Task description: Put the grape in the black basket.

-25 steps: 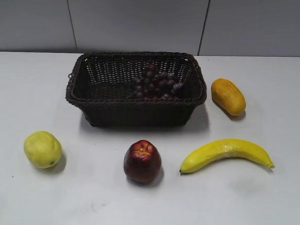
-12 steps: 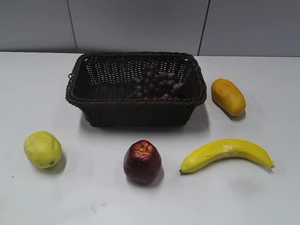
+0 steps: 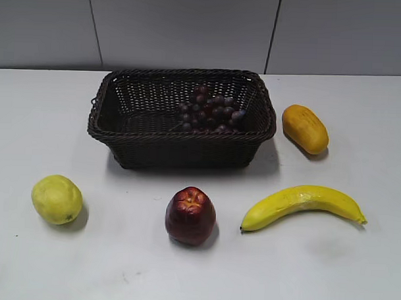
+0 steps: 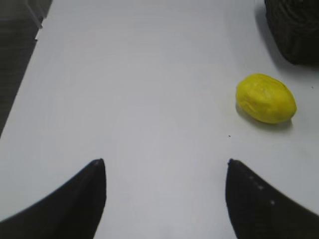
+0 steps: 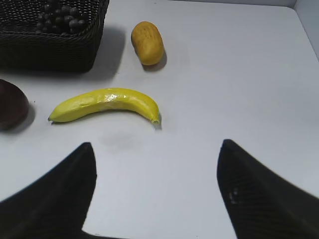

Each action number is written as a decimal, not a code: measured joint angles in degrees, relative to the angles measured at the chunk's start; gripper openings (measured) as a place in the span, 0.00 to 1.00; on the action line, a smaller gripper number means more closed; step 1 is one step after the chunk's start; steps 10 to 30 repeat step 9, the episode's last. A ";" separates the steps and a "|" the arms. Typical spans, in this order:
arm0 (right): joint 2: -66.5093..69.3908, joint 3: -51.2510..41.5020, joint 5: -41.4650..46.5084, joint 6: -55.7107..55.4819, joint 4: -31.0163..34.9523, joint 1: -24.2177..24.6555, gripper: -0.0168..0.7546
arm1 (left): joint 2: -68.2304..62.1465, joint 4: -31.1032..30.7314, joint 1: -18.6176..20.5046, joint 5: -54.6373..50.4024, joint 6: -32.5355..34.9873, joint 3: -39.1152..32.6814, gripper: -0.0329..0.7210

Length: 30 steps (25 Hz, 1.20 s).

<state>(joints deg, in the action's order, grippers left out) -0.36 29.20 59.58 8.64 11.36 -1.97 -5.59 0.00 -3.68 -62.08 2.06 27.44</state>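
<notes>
The grape, a bunch of dark purple berries, lies inside the black basket toward its right end. In the right wrist view the grape shows over the black basket's wall at the top left. A corner of the black basket shows at the top right of the left wrist view. My left gripper is open and empty over bare table. My right gripper is open and empty, well in front of the banana. Neither gripper shows in the exterior view.
On the white table lie a yellow-green lemon at front left, a dark red apple in front of the basket, a banana at front right and an orange-yellow fruit right of the basket. The table's left edge shows.
</notes>
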 joint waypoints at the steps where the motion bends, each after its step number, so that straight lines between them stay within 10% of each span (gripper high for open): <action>1: 0.00 0.00 0.00 0.00 0.00 0.00 0.76 | 1.25 0.00 0.91 0.00 0.00 0.00 0.78; 30: 0.00 0.00 0.00 0.00 -0.05 0.00 0.76 | 5.80 0.00 4.61 -0.05 0.00 -0.05 0.78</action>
